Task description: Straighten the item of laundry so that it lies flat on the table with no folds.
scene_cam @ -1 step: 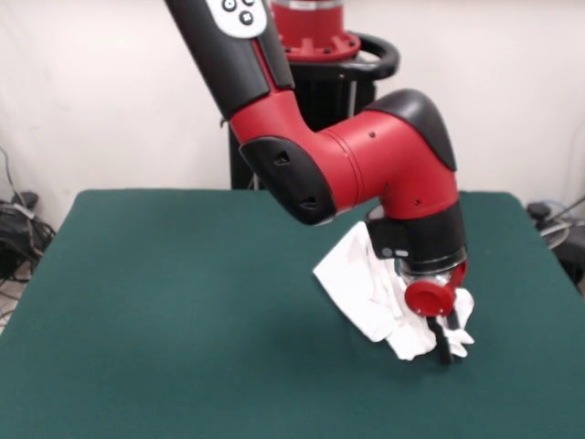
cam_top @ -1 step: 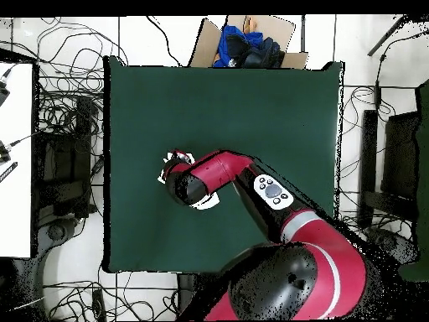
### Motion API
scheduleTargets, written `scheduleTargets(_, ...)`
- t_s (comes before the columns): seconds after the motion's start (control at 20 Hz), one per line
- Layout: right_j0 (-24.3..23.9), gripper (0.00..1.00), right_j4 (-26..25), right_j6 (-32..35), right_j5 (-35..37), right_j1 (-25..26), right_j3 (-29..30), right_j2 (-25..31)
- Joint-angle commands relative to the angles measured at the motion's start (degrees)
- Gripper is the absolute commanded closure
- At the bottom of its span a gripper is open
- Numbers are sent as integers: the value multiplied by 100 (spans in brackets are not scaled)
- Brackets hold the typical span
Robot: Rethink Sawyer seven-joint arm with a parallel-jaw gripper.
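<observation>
- The item of laundry [scene_cam @ -1 step: 370,297] lies crumpled on the table [scene_cam @ -1 step: 183,302], toward the right of the front view and about midway between the front and back edges. Only plain white cloth shows; no print can be made out.
- The gripper [scene_cam @ -1 step: 446,346] sits at the bunched near corner of the cloth, its dark tips down at table level. The jaws are wide open with cloth bunched round them, so they are not pinching fabric — though the contact itself is partly hidden.
- Behind the tips the shirt rises in 1 ridged heap under the arm's [scene_cam @ -1 step: 366,165] wrist, with a flatter flap reaching back and to the left.
- In the overhead view the arm covers nearly all of the shirt; only slivers of white show at its edges.
- Further back, past the table's far edge in the overhead view, a cardboard box [cam_top @ -1 step: 247,38] holds blue and dark cloth.
- Judged risks: a thin pinch could slip free mid-pull, or a grab through 2 layers could drag the whole heap along rather than open it — folds would remain.
</observation>
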Motion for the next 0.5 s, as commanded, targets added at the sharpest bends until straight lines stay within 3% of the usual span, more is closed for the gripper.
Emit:
scheduleTargets(0.05,-142,0,-146,-290,280,25,-184,214)
scheduleTargets(0.5,-367,0,-93,-418,294,76,-22,600)
